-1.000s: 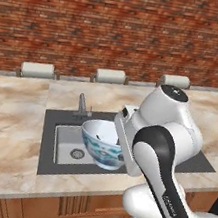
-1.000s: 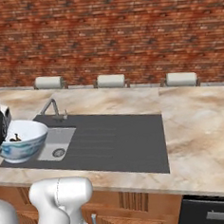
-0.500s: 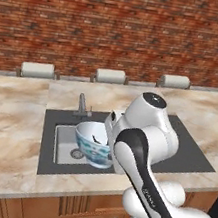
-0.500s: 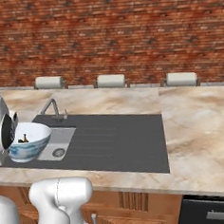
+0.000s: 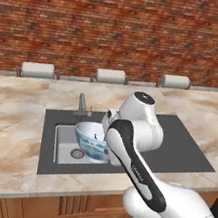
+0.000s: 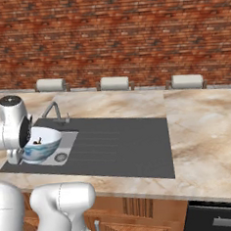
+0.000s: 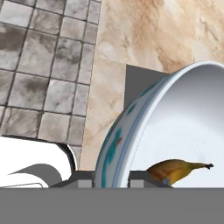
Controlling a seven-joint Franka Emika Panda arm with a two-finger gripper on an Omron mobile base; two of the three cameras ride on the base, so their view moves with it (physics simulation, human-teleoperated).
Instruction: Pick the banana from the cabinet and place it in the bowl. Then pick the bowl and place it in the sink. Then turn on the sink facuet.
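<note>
The gripper [image 7: 111, 177] is clamped on the rim of the bowl [image 5: 91, 139], one finger [image 7: 86, 178] against the blue-patterned outer wall and the other inside against the white. The banana [image 7: 175, 170] lies inside the bowl, on the white inner surface near the gripped rim, its dark stem tip pointing away from the fingers. The bowl hangs tilted over the sink [image 5: 68, 147], above the basin's right half, with the drain [image 5: 77, 153] showing just to its left in the left base view. The faucet [image 5: 81, 105] stands upright on the dark surround [image 5: 176, 143] at the sink's back edge, just behind the bowl and apart from it. In the right base view the bowl [image 6: 41, 145] sits beside the arm over the basin's left part.
</note>
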